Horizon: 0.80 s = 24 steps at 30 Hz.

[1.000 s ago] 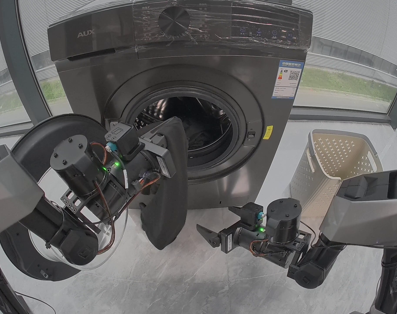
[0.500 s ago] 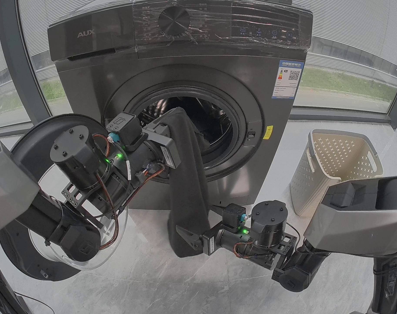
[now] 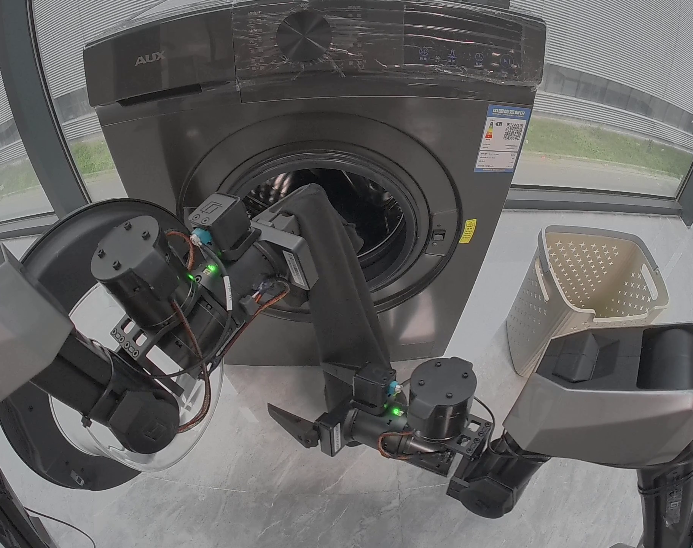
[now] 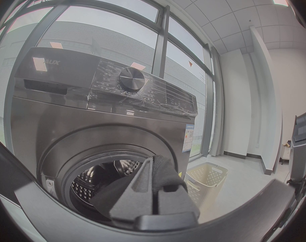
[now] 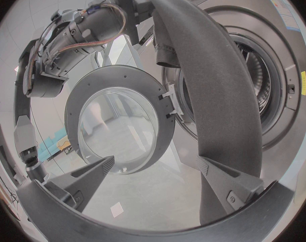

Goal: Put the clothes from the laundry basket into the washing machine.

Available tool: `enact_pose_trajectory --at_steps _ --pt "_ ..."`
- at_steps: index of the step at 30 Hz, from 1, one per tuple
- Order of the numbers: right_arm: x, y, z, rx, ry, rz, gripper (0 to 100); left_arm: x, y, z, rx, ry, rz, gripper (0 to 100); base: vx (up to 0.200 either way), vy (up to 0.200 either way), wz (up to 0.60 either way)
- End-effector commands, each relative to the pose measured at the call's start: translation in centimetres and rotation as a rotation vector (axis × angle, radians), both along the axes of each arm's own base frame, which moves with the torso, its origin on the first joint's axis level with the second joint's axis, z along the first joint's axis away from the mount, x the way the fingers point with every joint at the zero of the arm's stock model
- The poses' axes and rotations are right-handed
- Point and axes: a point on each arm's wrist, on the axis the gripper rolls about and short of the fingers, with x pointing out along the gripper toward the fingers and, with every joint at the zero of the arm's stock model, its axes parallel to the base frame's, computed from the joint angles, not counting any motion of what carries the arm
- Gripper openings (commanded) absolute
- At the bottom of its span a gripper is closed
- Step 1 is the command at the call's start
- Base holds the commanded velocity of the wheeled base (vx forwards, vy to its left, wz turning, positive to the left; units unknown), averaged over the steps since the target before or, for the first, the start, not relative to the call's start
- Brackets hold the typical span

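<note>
Currently in hand: dark grey garment [image 3: 339, 291], pinched at its top end by the left tool [image 4: 153, 182], whose fingers are closed tight on the cloth just in front of the drum opening [image 3: 377, 215].
Garment's position: top end at the mouth's left rim, not yet inside; the rest hangs in a long strip down the front of the washing machine [image 3: 171, 138] toward the floor [image 3: 247, 496].
Right tool [image 5: 154, 160]: spread wide, low beside the garment's lower end; the cloth lies against one finger, nothing gripped.
Done so far: cream laundry basket [image 3: 590, 283], on the floor to the machine's right, shows bare perforated walls where its inside can be seen; something dark lies in the drum, likely laundry already loaded.
Left to do: by the look of it, feed this piece in whole, tail included; the right arm hides the basket's bottom, so whether more waits there cannot be told.
Surroundings: round glass door [image 3: 57, 253] swung fully open on the robot's left, behind the left arm; tall windows [image 3: 613, 78] behind the machine.
In the way: the tail hanging below the drum's lip could snag on the rim or stay outside; the open door crowds the left arm.
</note>
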Motion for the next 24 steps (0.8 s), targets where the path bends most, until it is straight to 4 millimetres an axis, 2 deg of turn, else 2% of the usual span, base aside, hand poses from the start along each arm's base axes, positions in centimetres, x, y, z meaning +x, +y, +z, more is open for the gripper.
enact_pose_trajectory --at_steps 1,2,5,7,8,10,18,24 --pt "2.5 2.3 -1.1 0.029 0.024 -0.015 100 0.0 -0.1 0.0 -0.002 -0.001 0.002 0 0.000 0.000 0.00" --pt "3.5 3.0 -1.4 0.041 0.014 -0.024 100 0.0 -0.1 0.0 -0.003 0.001 0.002 0 0.000 0.000 0.00" --pt "5.2 3.2 -1.8 0.053 0.001 -0.070 100 -0.1 0.0 0.0 -0.003 0.001 0.005 0 0.000 0.000 0.00" --pt "6.2 3.0 -2.0 0.057 -0.011 -0.123 100 -0.1 0.1 0.1 -0.004 0.000 0.006 0 0.000 0.000 0.00" --pt "7.4 2.6 -2.4 0.052 -0.017 -0.180 100 -0.1 0.1 0.1 -0.004 0.000 0.008 0 0.000 0.000 0.00" --pt "8.5 1.7 -2.5 0.048 -0.016 -0.226 100 -0.1 0.2 0.2 -0.003 -0.002 0.010 0 0.000 0.000 0.00" --pt "10.3 -0.5 -2.3 0.020 -0.051 -0.293 100 0.0 0.2 0.2 -0.005 -0.003 0.011 0 0.000 0.000 0.00" --pt "11.0 -1.4 -2.1 0.022 -0.054 -0.328 100 -0.1 0.2 0.2 -0.003 -0.002 0.011 0 0.000 0.000 0.00"
